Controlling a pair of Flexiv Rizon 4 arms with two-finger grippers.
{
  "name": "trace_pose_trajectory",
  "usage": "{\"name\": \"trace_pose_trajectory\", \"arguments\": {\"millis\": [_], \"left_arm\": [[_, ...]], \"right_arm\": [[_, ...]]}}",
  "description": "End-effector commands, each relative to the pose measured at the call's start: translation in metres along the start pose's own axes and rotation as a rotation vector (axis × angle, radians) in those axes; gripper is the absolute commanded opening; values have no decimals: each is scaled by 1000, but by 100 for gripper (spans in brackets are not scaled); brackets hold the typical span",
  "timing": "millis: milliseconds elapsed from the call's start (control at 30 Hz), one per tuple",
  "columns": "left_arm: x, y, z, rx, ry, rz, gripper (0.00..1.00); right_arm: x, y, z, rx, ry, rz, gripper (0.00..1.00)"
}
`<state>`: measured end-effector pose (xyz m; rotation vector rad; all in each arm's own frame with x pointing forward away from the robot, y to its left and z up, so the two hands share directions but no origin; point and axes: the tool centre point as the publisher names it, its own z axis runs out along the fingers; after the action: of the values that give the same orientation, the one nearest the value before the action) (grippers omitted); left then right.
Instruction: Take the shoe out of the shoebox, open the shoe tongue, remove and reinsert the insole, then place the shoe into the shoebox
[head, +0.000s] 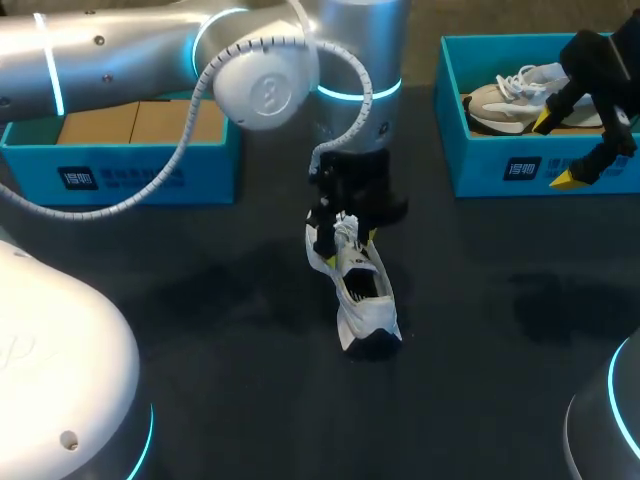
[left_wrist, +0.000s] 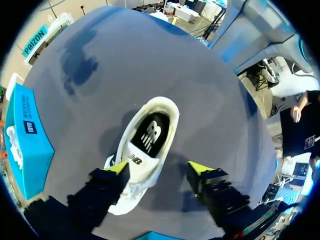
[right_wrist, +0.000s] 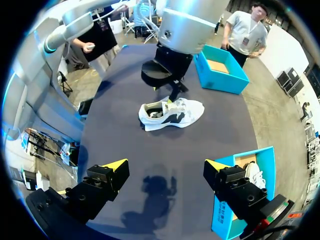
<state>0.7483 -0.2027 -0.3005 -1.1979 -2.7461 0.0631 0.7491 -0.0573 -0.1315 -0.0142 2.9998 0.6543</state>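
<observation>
White shoe (head: 362, 295) on the table (head: 200, 330), left fingers (left_wrist: 200, 169) spread at its tongue, right fingers (right_wrist: 114, 167) apart near shoebox (head: 500, 168)

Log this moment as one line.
shoe: out, on table | left end effector: open, at tongue | right end effector: open, by right shoebox

Dark matte table (head: 200, 330), faint shadows
</observation>
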Motion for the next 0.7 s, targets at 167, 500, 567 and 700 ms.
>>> {"name": "trace_pose_trajectory", "arguments": {"millis": [167, 500, 567, 700], "left_arm": [[1, 1, 0, 0, -2, 1, 100], [1, 1, 0, 0, -2, 1, 100], [13, -6, 4, -35, -8, -97, 100], [29, -16, 6, -41, -65, -247, 100]], "right_arm": [[-2, 0, 0, 2, 4, 0, 100], [-2, 0, 0, 2, 4, 0, 100], [-2, 0, 0, 2, 4, 0, 100], [-2, 0, 0, 2, 4, 0, 100]]}}
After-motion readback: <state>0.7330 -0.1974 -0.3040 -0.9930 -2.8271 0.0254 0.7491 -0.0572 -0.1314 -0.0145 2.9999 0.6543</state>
